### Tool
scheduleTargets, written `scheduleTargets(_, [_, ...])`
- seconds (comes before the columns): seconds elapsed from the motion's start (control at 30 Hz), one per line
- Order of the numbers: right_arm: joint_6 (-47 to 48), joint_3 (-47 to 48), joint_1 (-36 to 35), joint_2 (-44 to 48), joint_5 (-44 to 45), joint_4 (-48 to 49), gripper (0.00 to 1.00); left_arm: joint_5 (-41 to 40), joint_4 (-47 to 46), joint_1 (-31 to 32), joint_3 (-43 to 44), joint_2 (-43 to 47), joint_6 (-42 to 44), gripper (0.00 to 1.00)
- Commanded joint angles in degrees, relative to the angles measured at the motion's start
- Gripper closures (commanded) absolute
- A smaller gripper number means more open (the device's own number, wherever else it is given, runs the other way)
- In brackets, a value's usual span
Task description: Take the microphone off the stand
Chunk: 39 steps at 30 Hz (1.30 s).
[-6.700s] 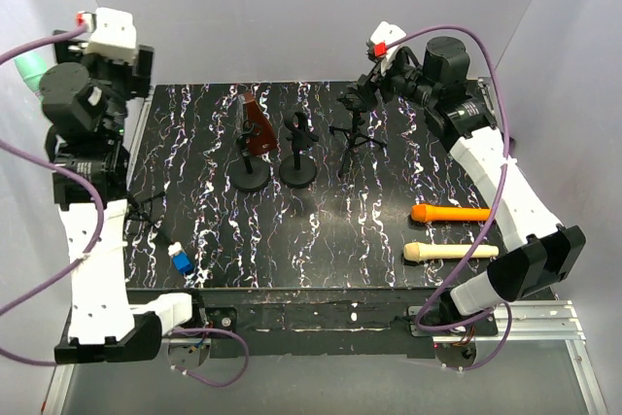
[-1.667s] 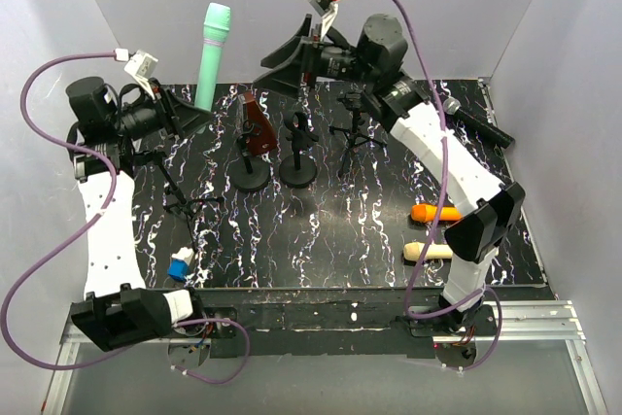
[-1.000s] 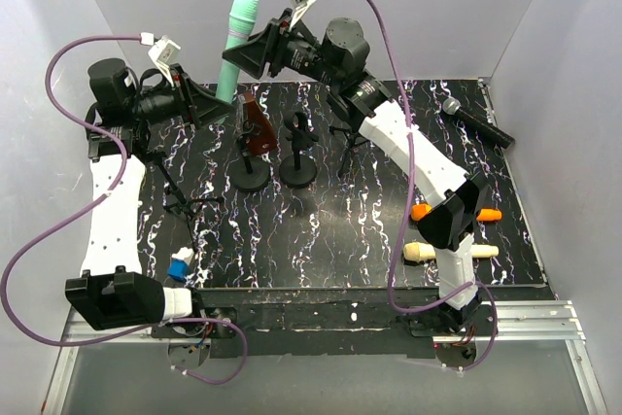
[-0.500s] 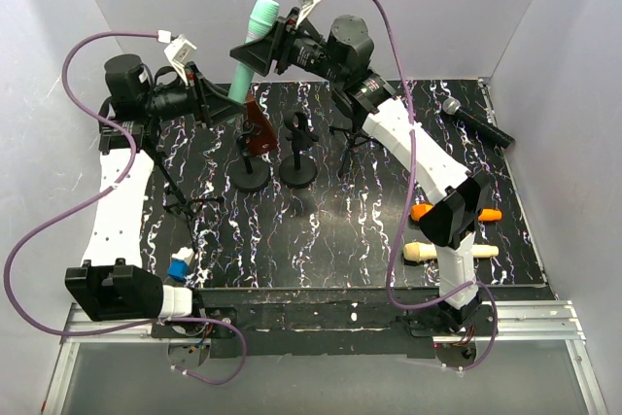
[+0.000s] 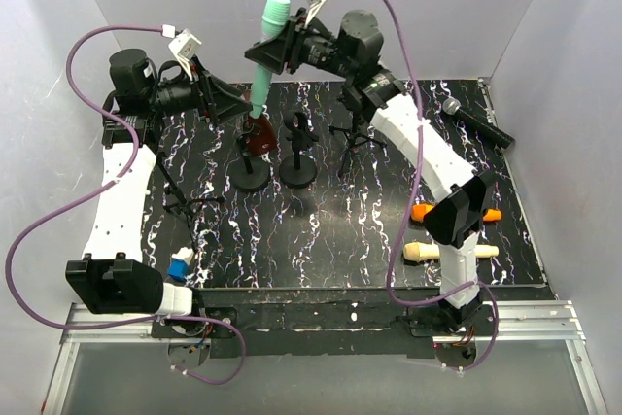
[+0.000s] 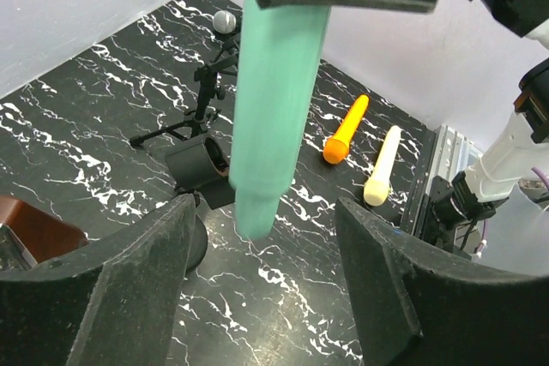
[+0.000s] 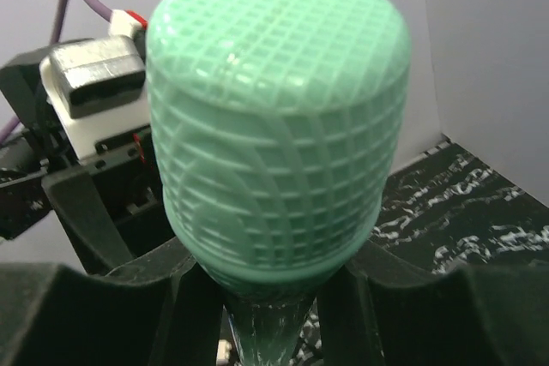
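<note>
1. Green microphone (image 5: 262, 85) hangs near-upright over the worktop's (image 5: 321, 230) back, the right gripper's (image 5: 277, 47) jaws clamped on its upper shaft.
2. Left gripper's (image 6: 266, 231) jaws gape wide, empty, flanking the smooth lower shaft.
3. Meshed head (image 7: 274, 117) looms; seemingly rigid, light, slippery, so grip just below it.

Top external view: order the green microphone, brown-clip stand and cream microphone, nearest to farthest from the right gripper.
1. Green microphone: held in the right gripper.
2. Brown-clip stand: just below, rear left.
3. Cream microphone: front right.
</note>
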<state>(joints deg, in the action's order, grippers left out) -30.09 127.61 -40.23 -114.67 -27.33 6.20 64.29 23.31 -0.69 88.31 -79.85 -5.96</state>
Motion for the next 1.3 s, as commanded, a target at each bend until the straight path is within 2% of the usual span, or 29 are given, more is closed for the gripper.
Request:
scheduleTargets(0.0, [4.8,0.0,6.5,10.5,-6.4,-4.3,0.99,-1.7,-1.3,-0.2,2.2,1.7,-0.6,0.34])
scheduleTargets(0.1, [10.7,-11.6,11.7,20.7,-8.4,-5.3,0.99,-4.0,-2.9,-0.2,1.3,2.2,0.2,0.34])
scheduleTargets(0.2, [17.4,-17.1,19.5,29.8,-10.3,-16.3,0.99,-6.7,-2.8,-0.2,2.0,2.3,2.4,0.34])
scheduleTargets(0.33, [25.0,-24.6,36.4,38.8,-11.7,-28.4,0.99,-5.9,-3.2,-2.1,3.9,0.6,1.9,0.34])
scheduleTargets(0.43, [42.6,-28.7,46.7,40.1,-12.8,-41.1,0.99,-5.8,-2.1,-2.3,6.0,-1.3,2.3,0.33])
scheduleTargets(0.53, [58.8,-36.9,53.8,40.3,-11.3,-47.1,0.99,-8.0,-0.9,-2.4,8.6,-2.9,4.3,0.32])
scheduleTargets(0.63, [78.9,-42.5,54.5,37.7,-7.1,-50.3,0.99,-11.5,1.5,-2.7,12.3,-4.1,5.5,0.29])
scheduleTargets(0.73, [89.5,-46.5,54.6,33.7,-1.0,-43.8,0.99,-17.3,4.4,-2.7,16.4,-5.0,3.8,0.22])
scheduleTargets(1.0, [107.6,-46.6,52.0,16.8,9.4,-43.2,0.99,-28.8,14.2,-2.7,16.5,-1.0,11.4,0.17])
scheduleTargets(1.07, [110.1,-47.2,50.7,14.0,11.0,-44.3,0.99,-30.4,15.6,-2.7,16.5,0.0,11.4,0.16])
scheduleTargets(1.27, [112.9,-47.2,47.6,9.4,12.8,-52.4,0.9,-34.7,17.6,-2.8,15.5,3.5,13.1,0.13])
